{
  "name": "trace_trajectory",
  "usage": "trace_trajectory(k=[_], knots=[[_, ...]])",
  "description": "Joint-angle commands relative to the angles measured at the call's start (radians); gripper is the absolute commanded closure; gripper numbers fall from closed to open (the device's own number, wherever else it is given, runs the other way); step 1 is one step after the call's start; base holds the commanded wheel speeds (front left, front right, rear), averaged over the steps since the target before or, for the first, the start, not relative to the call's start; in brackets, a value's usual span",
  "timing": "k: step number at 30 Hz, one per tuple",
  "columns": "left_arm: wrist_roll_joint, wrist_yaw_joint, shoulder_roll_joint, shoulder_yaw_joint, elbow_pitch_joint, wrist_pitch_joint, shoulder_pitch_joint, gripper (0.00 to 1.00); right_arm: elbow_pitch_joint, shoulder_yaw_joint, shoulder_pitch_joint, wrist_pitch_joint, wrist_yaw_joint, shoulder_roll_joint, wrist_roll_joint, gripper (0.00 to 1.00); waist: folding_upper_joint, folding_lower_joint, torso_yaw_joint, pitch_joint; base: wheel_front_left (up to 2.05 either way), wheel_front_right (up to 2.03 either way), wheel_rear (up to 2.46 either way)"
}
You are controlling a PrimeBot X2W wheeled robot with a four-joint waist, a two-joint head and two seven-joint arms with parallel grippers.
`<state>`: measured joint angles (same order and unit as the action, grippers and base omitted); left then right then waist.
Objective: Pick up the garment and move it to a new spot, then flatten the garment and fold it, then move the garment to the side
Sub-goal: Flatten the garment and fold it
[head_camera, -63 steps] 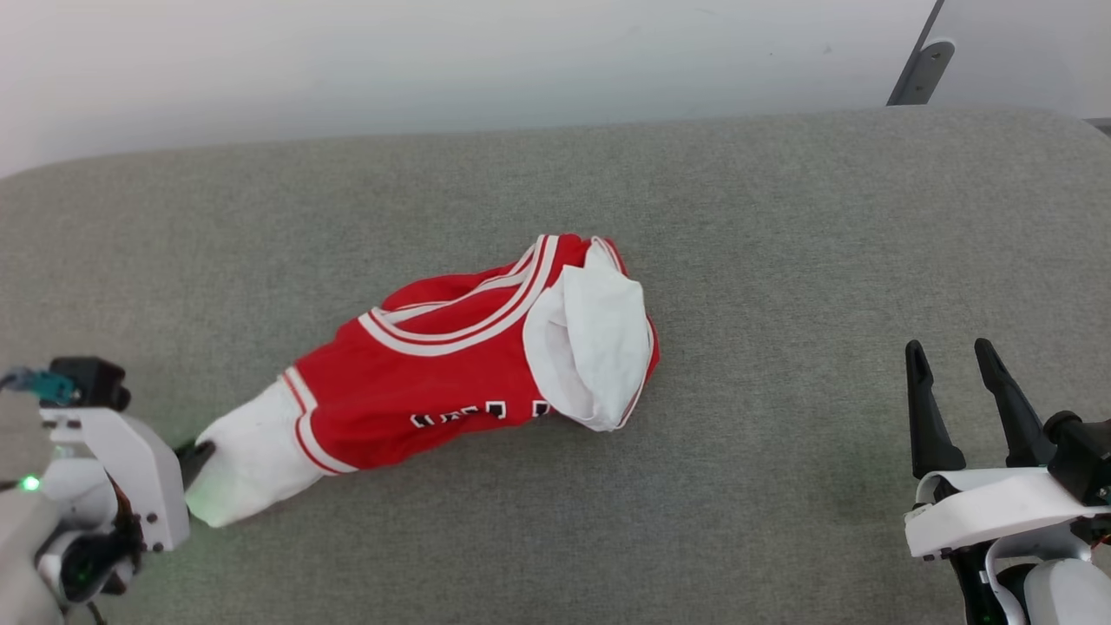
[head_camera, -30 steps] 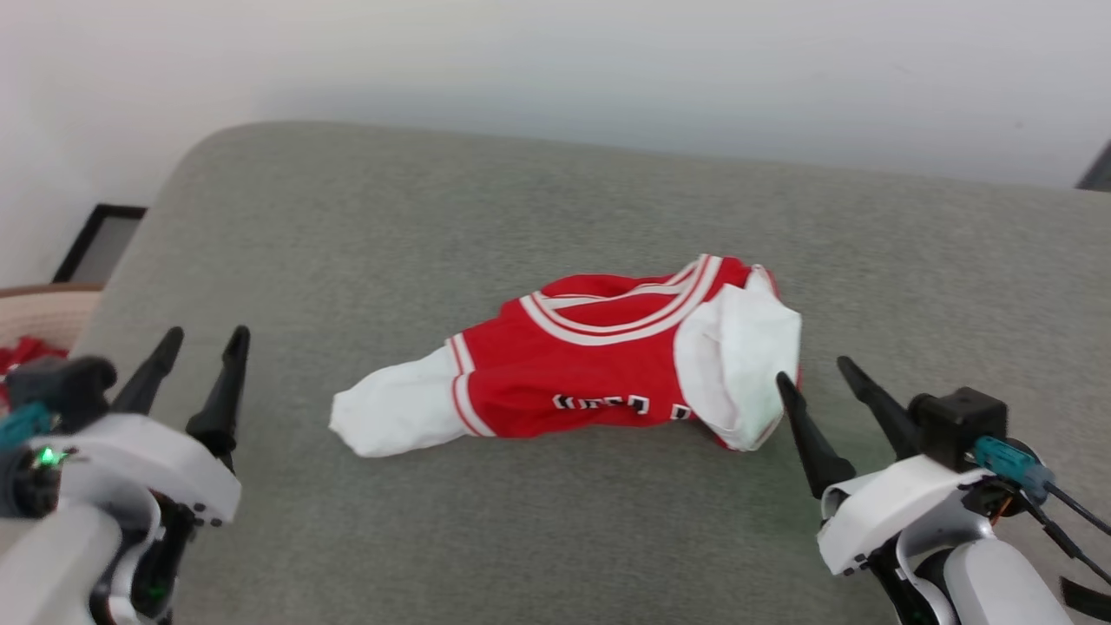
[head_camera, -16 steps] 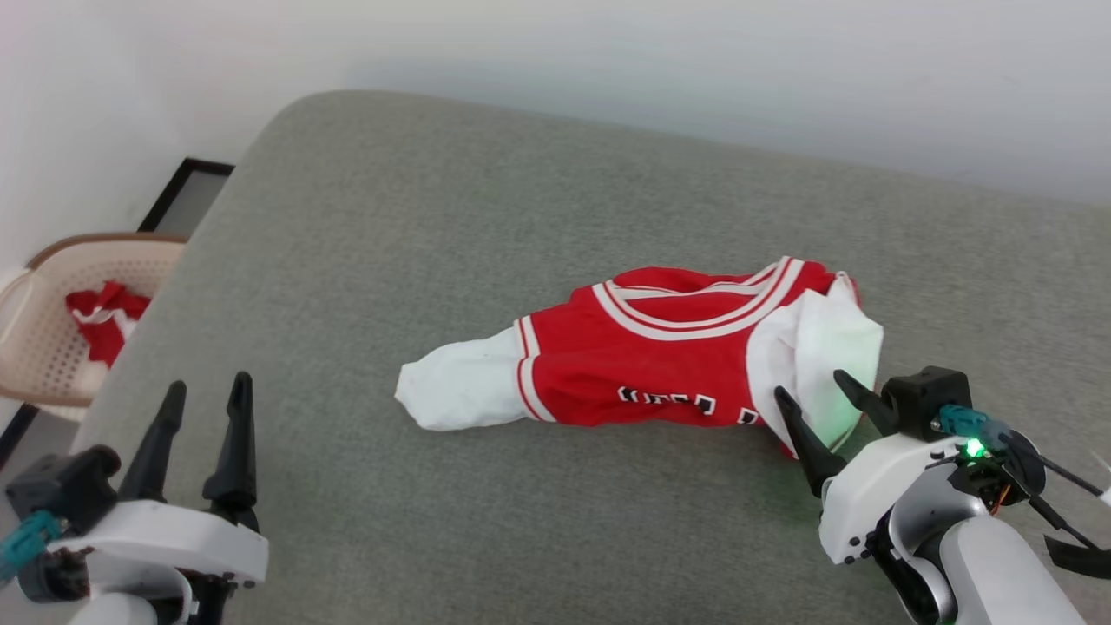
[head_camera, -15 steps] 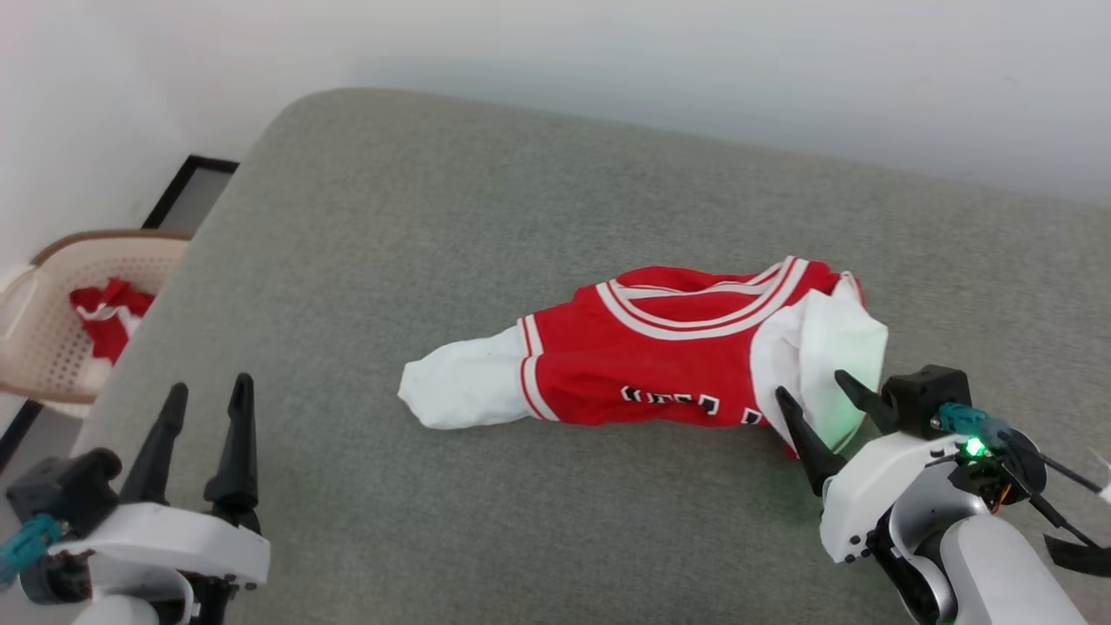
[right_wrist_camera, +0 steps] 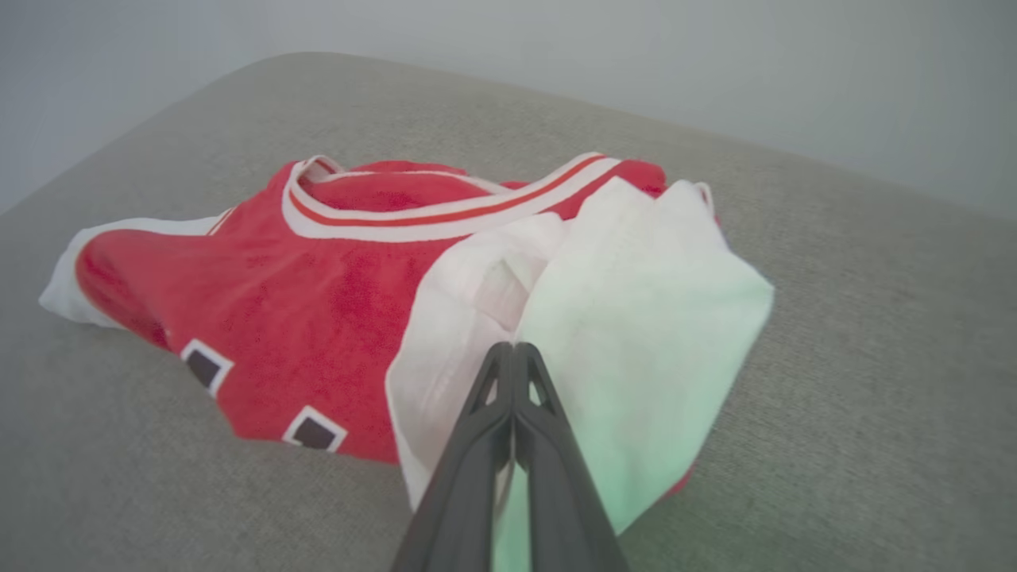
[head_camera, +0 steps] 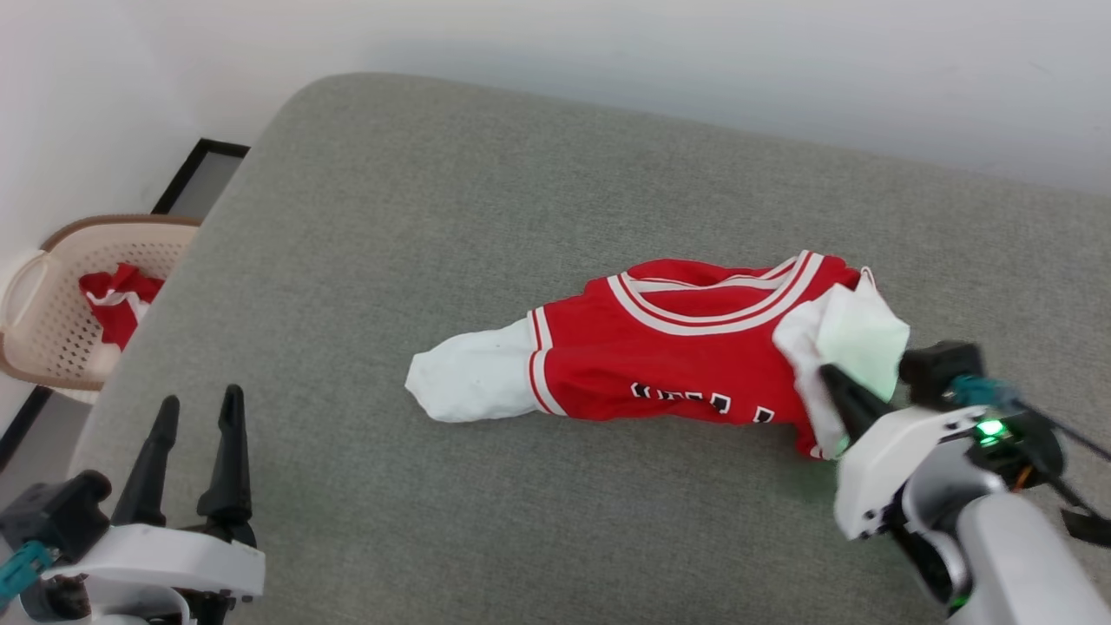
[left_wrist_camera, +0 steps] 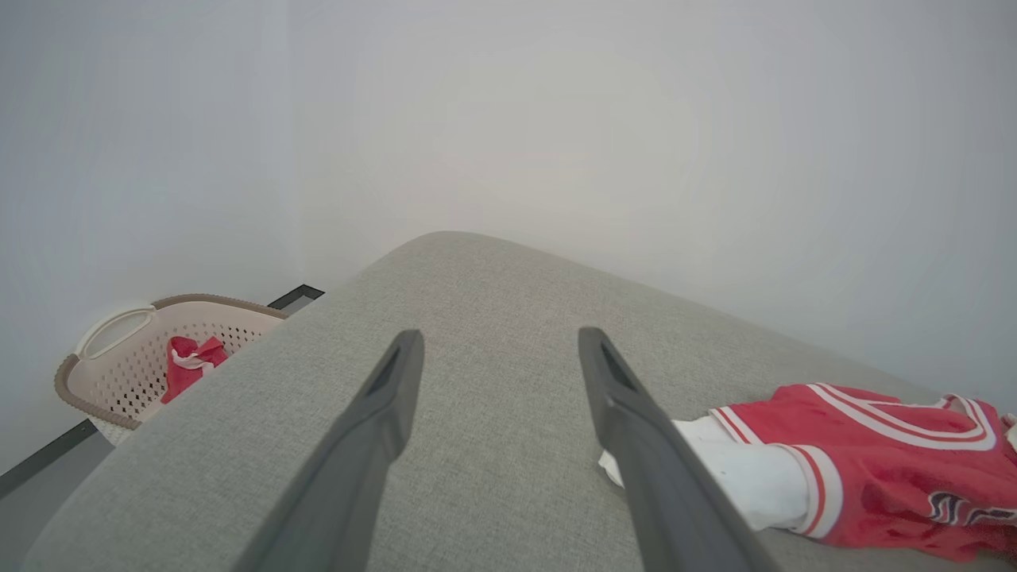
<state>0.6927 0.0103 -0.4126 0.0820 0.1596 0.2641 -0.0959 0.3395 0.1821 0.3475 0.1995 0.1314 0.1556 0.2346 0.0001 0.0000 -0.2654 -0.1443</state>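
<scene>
Right gripper (right_wrist_camera: 515, 353) has its two dark fingers pressed together tip to tip, and from my seat they look pinched on a fold of the white sleeve at the right end of the garment (right_wrist_camera: 334, 286). On the head camera the same gripper (head_camera: 831, 375) sits at the near right. Its pale body hides the lowest corner of that sleeve, and a green light (head_camera: 989, 428) on it tints the white cloth.

I see the garment (head_camera: 686, 365) bunched on the grey cushion (head_camera: 434, 217), right of centre. Its red body is in the middle and the striped neckline lies on the far side. The other white sleeve points left. The right sleeve is folded back over the red, just right of the black-and-white lettering along the near edge.

My left gripper (head_camera: 198, 398) is at the near left, well apart from the garment, with its fingers spread wide and nothing between them. Through its wrist camera, plain grey upholstery runs between the fingers (left_wrist_camera: 628, 413), and the left sleeve lies just past the right-hand one.

Off the cushion's left edge, on the floor by the white wall (head_camera: 608, 43), stands a pale perforated basket (head_camera: 52, 338). A small red cloth (head_camera: 117, 299) lies in it.
</scene>
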Motion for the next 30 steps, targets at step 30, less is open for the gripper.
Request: trace_trajectory(k=[30], knots=[[-0.109, 0.106, 0.083, -0.093, 0.046, 0.0, -0.008, 0.0, 0.011, -0.574, -0.093, 0.167, -0.001, 0.047, -0.11, 1.0, -0.0001, 0.0, 0.033, -0.018, 0.0, 0.0, 0.0]])
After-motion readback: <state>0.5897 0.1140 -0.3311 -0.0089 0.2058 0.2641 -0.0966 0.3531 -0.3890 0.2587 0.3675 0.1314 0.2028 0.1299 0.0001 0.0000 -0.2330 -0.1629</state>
